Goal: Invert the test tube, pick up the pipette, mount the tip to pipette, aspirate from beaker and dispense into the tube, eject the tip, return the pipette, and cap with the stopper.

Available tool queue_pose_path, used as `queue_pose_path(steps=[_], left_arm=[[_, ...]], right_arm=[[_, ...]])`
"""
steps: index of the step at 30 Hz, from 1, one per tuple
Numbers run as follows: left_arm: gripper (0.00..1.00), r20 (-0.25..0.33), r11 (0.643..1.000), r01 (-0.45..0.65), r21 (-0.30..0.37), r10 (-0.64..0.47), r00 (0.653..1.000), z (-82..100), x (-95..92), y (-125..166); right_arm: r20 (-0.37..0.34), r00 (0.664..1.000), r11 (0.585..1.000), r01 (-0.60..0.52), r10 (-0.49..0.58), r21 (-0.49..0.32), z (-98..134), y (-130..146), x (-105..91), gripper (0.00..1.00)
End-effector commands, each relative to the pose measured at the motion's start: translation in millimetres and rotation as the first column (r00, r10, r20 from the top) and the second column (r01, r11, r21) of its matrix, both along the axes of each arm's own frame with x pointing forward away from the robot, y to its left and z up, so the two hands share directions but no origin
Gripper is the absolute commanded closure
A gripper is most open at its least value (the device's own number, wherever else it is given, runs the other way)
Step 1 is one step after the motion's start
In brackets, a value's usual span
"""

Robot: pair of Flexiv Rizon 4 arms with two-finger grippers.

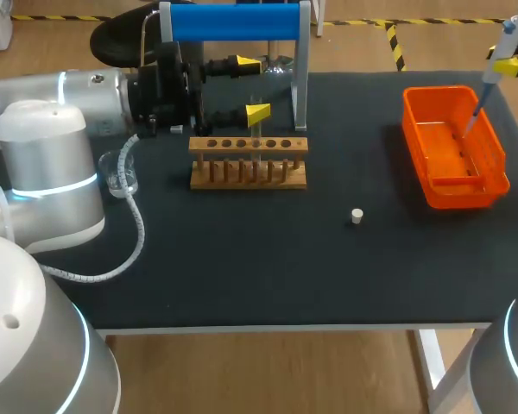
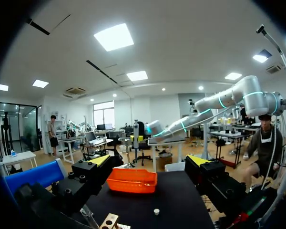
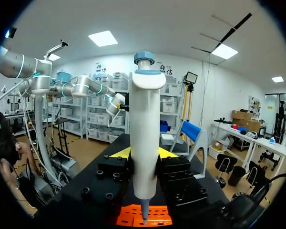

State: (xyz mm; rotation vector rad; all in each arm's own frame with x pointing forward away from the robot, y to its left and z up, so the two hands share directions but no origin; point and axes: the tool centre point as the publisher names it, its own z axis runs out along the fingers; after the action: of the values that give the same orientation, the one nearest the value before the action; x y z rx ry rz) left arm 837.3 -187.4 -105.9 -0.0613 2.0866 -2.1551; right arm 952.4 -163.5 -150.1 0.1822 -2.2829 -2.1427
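Note:
My right gripper (image 1: pixel 506 62) is shut on the white pipette (image 1: pixel 501 47) with a blue cap, at the far right. The pipette's thin tip (image 1: pixel 471 119) hangs over the orange tray (image 1: pixel 453 147). In the right wrist view the pipette (image 3: pixel 145 138) stands upright between the two yellow fingertips, with the orange tray (image 3: pixel 145 215) below it. My left gripper (image 1: pixel 252 88) is open, lying sideways just behind the wooden test tube rack (image 1: pixel 249 164). A clear test tube (image 1: pixel 257 142) stands in the rack. A small white stopper (image 1: pixel 356 216) lies on the black mat, also visible as the stopper (image 2: pixel 156 211) ahead of the open left gripper (image 2: pixel 149 162).
A blue-topped pipette stand (image 1: pixel 233 21) rises behind the rack. A clear beaker (image 1: pixel 121 172) sits left of the rack, beside my left arm's cable. The orange tray (image 2: pixel 131 180) lies ahead of the left gripper.

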Motion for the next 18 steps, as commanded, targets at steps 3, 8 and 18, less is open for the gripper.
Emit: queue_pose_path(steps=[3,8,18], left_arm=[[0.00,0.002,1.000,0.000,-0.002,0.000,1.000,-0.6,0.2,0.0],[0.00,0.002,1.000,0.000,-0.002,0.000,1.000,-0.6,0.2,0.0],[0.00,0.002,1.000,0.000,-0.002,0.000,1.000,-0.6,0.2,0.0]], right_arm=[[0.002,1.000,1.000,-0.011,0.011,0.000,-0.6,-5.4,3.8,1.00],[0.005,1.000,1.000,-0.014,0.014,0.000,-0.7,-6.4,3.0,1.00],[-0.003,1.000,1.000,-0.001,0.001,0.002,-0.7,-8.3,1.8,1.00]])
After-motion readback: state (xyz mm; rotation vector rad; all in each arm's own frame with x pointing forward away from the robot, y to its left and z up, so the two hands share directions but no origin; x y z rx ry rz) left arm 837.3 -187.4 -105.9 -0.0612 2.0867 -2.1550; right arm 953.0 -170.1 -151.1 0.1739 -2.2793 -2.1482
